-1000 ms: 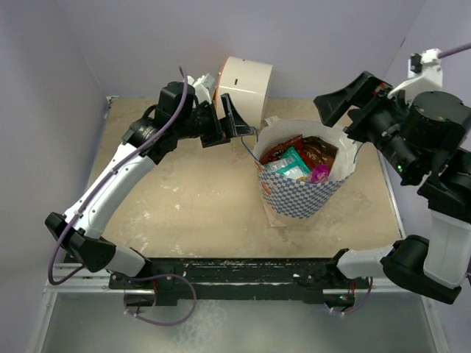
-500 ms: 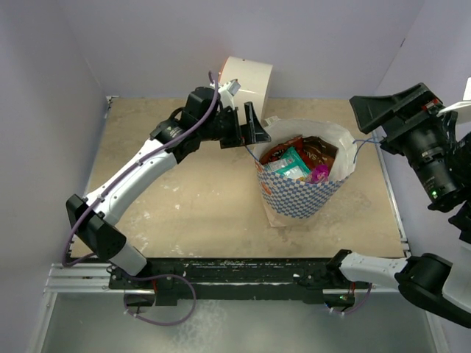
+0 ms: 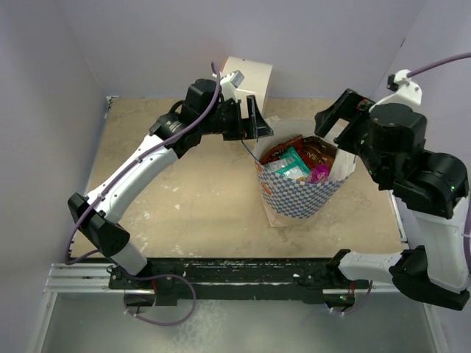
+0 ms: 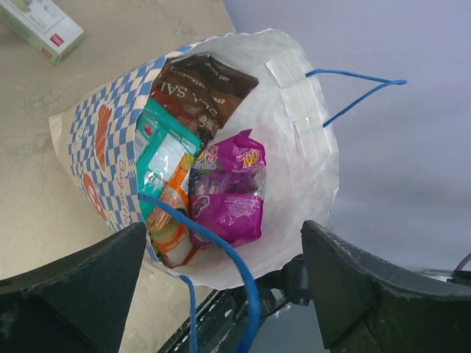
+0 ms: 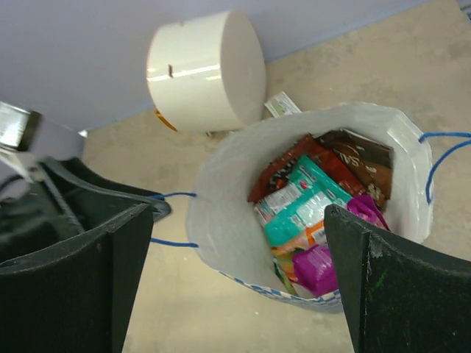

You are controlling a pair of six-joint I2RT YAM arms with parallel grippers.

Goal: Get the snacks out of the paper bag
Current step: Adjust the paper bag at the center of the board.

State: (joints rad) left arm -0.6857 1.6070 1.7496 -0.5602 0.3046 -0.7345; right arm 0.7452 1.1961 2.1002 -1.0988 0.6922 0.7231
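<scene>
The paper bag (image 3: 298, 195) stands upright and open at mid-table, white with blue checks. Inside it lie the snacks: a dark brown chips bag (image 4: 202, 84), a teal packet (image 4: 162, 151), a purple packet (image 4: 228, 191) and an orange one (image 4: 173, 213). My left gripper (image 3: 250, 126) is open at the bag's left rim. In the left wrist view (image 4: 221, 287) a blue string handle (image 4: 243, 279) runs between its fingers, untouched. My right gripper (image 3: 340, 125) is open above the bag's right rim; in the right wrist view (image 5: 235, 279) it looks down into the bag (image 5: 228, 191), empty.
A white cylindrical appliance (image 3: 246, 81) lies on its side behind the bag, close to my left arm. A small white box (image 4: 44, 26) lies on the table by it. The other blue handle (image 5: 441, 158) sticks out on the bag's right. Purple walls enclose the table.
My left gripper has moved right to the bag's left handle. My right arm swung away to the right, then came back over the bag's right rim. The bag has not moved.
</scene>
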